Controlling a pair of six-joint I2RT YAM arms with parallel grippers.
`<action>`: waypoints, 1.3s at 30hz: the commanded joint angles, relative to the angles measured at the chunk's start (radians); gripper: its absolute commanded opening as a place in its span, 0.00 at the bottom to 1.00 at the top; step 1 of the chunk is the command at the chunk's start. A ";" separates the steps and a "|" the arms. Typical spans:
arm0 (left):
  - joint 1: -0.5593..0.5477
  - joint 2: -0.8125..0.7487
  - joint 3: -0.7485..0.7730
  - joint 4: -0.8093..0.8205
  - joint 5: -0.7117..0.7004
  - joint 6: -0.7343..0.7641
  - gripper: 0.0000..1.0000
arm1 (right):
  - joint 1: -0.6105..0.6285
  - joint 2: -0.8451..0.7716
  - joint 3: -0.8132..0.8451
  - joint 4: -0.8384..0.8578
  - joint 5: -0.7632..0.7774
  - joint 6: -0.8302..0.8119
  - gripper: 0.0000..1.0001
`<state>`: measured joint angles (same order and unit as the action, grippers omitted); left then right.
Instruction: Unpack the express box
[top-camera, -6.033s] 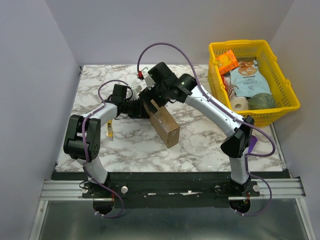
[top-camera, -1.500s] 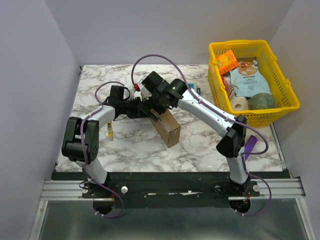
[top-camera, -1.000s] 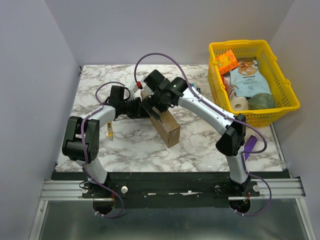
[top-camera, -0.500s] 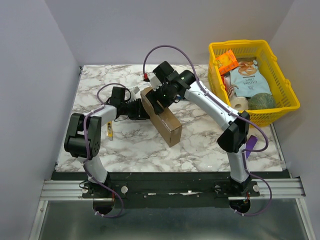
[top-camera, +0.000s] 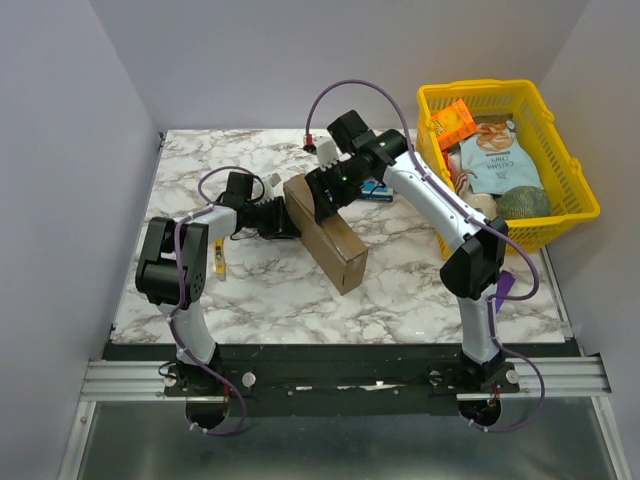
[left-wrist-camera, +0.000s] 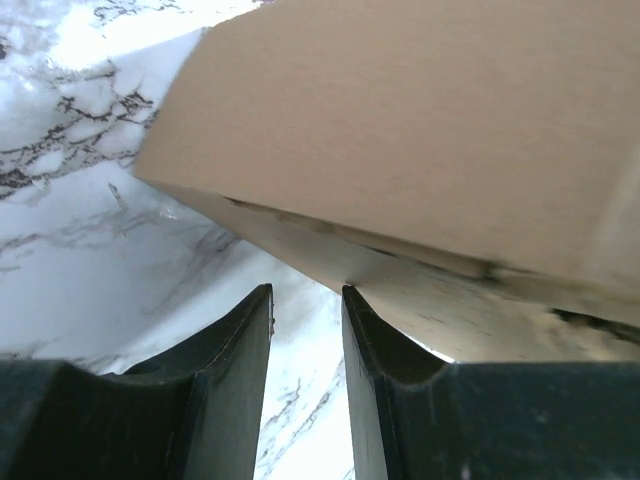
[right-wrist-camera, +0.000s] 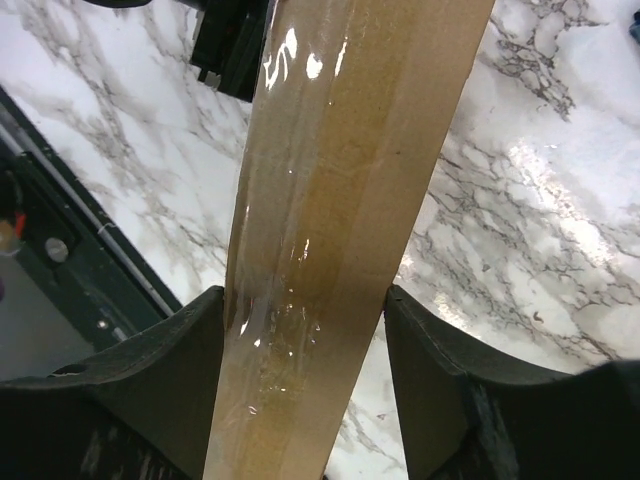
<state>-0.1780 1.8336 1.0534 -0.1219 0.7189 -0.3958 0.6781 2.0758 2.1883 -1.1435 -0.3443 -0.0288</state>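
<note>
The express box (top-camera: 330, 238), plain brown cardboard, stands on its long edge in the middle of the table. My right gripper (top-camera: 323, 196) is shut on its far end. In the right wrist view (right-wrist-camera: 305, 290) the fingers press both sides of the box's taped edge (right-wrist-camera: 340, 150). My left gripper (top-camera: 288, 219) sits low at the box's left face. In the left wrist view (left-wrist-camera: 305, 290) its fingers stand slightly apart with only marble between them, and one fingertip touches the lower edge of the box (left-wrist-camera: 420, 130).
A yellow plastic basket (top-camera: 567, 166) with snack packs and rolls stands at the back right. A small blue box with a white label (top-camera: 377, 190) lies behind the right arm. A small yellow item (top-camera: 218, 260) lies near the left arm.
My right gripper has moved right with the box's far end. The box has turned with it and stands more squarely on its edge. The left gripper stays at its left face.
</note>
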 joint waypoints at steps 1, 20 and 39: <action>0.002 0.039 0.034 -0.004 0.022 -0.009 0.42 | -0.038 -0.010 -0.019 -0.041 -0.229 0.067 0.59; 0.017 0.135 0.120 -0.044 0.027 0.023 0.42 | -0.239 0.040 -0.058 0.036 -0.767 0.179 0.80; 0.089 0.006 0.065 -0.085 0.008 0.061 0.42 | 0.124 -0.069 0.067 0.077 0.517 -0.134 0.96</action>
<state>-0.0906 1.8786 1.1347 -0.1860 0.7223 -0.3473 0.7650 1.9602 2.2776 -1.0599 -0.0120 -0.1070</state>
